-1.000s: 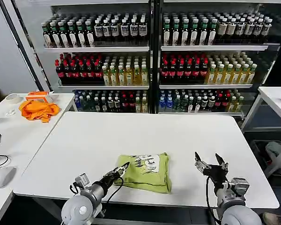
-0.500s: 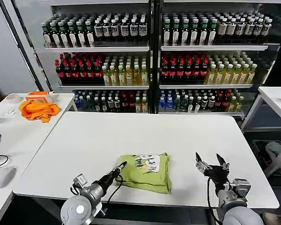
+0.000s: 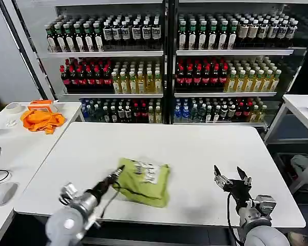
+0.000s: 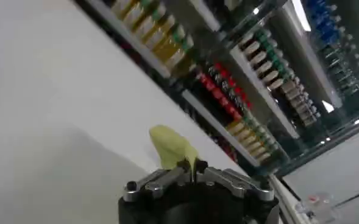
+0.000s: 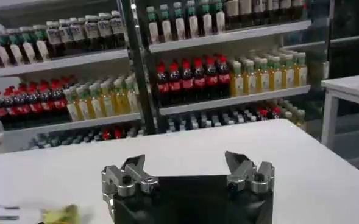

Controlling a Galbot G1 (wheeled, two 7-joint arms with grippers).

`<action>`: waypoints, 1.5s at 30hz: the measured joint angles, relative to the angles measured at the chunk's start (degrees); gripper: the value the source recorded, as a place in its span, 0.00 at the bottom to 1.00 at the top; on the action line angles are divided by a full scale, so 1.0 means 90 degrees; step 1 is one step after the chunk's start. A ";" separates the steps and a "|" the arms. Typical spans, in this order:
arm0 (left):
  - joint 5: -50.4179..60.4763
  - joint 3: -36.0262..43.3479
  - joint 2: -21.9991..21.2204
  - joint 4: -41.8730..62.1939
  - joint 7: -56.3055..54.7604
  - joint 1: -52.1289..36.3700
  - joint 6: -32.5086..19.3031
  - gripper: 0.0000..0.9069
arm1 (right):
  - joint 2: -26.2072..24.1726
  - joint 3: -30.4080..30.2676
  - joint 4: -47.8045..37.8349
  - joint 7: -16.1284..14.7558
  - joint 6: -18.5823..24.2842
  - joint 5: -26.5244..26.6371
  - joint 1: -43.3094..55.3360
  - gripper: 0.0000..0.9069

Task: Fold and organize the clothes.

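The folded yellow-green T-shirt (image 3: 142,182) lies on the white table (image 3: 195,148), toward its near edge and left of centre, its white printed graphic with dark marks facing up on the far half; the marks are too small to read as words. The left gripper (image 3: 116,176) is at the shirt's left edge with its fingers clamped together on the fabric, a dark hem line running back from the pinch. In the left wrist view the same gripper (image 4: 192,167) shows its fingers closed on a tuft of the yellow-green cloth (image 4: 172,147) that stands up past them, while the rest of the garment is hidden behind the gripper body. The right gripper (image 3: 231,178) hovers over bare table well to the shirt's right, its fingers spread apart and holding nothing; the right wrist view shows that gripper (image 5: 188,171) with a wide gap between the fingers, and a scrap of the shirt (image 5: 60,214) cut off at the frame's corner. Behind the table stand shelves of bottled drinks (image 3: 123,77) whose labels cannot be read. On a side table to the left sits a crumpled orange cloth (image 3: 41,120)
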 measured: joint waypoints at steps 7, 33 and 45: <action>0.0146 -0.1167 0.1358 -0.0253 0.0368 0.0020 0.0150 0.02 | 0.0032 -0.0045 0.0043 -0.0002 -0.0007 0.0078 0.0114 1.00; 0.5319 0.1500 0.2423 -0.0349 0.1416 -0.0370 0.0152 0.02 | -0.0066 0.0195 0.0199 -0.0032 0.0033 0.0122 -0.0142 1.00; 0.5614 0.2964 0.1560 0.0335 0.1149 -0.1454 0.0218 1.00 | -0.0049 0.0202 0.0175 -0.0037 0.0028 0.0111 -0.0177 1.00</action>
